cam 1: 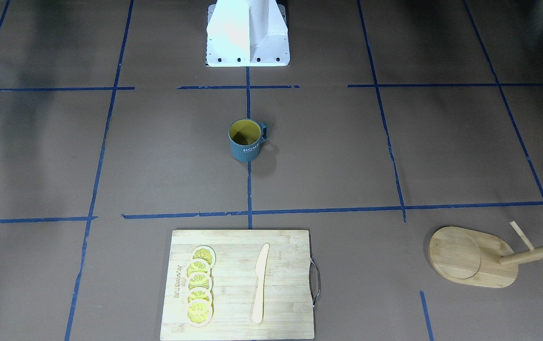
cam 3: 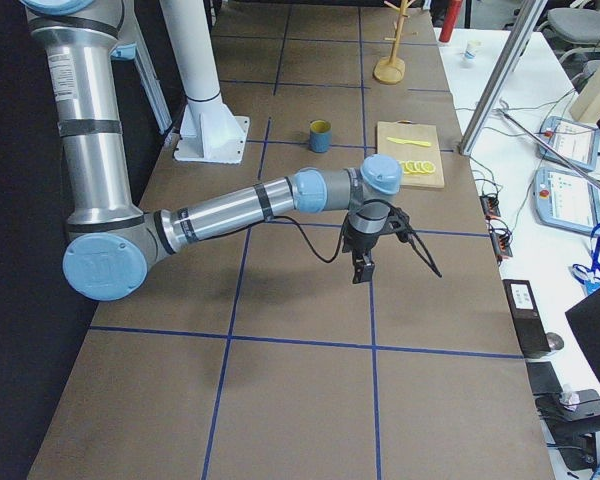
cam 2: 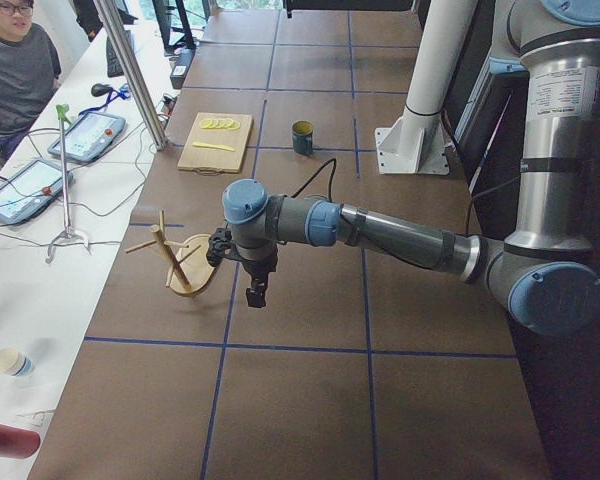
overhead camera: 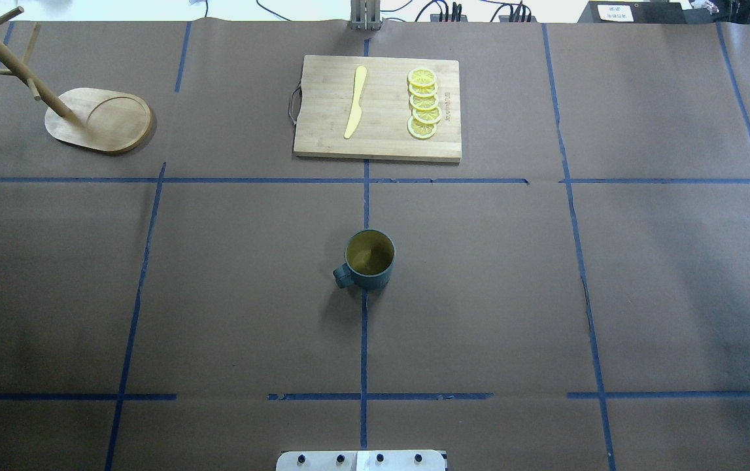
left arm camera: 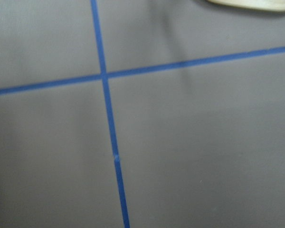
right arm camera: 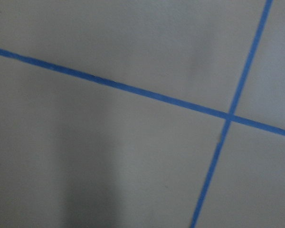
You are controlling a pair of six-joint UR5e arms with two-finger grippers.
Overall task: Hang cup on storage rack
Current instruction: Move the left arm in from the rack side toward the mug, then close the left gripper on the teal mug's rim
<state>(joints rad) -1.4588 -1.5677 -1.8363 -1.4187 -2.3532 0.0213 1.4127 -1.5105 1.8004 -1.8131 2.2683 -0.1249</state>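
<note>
Left gripper [cam 2: 255,292] hangs fingers-down over the table [overhead camera: 479,294], not touching anything. It shows only in the side view, and it's open. Right gripper [cam 3: 362,268] is the same: fingers down, above a blue tape line [cam 3: 372,290], open.

- cup [overhead camera: 369,258]: upright on the table, on the centre tape line, yellow inside facing up. It sits roughly midway between the two grippers and well apart from both. The handle points toward the left-gripper side, and the HOME lettering faces the operators' side. The cup is not on the rack.
- storage rack [overhead camera: 106,121]: the base lies flat on the table, with the pole rising from one end of the oval and thin pegs crossing it. It is near the left gripper on the operators' side and apart from it. It is at the far end of the table from the right gripper and well apart from the cup.
- Left wrist view: a tape cross, with a sliver of pale wood edge at the top of the frame.
- cutting board [overhead camera: 378,108]: past the cup on the operators' side, far from both grippers. A wooden knife [overhead camera: 355,103] and a row of lemon slices [overhead camera: 424,103] lie on it.
</note>
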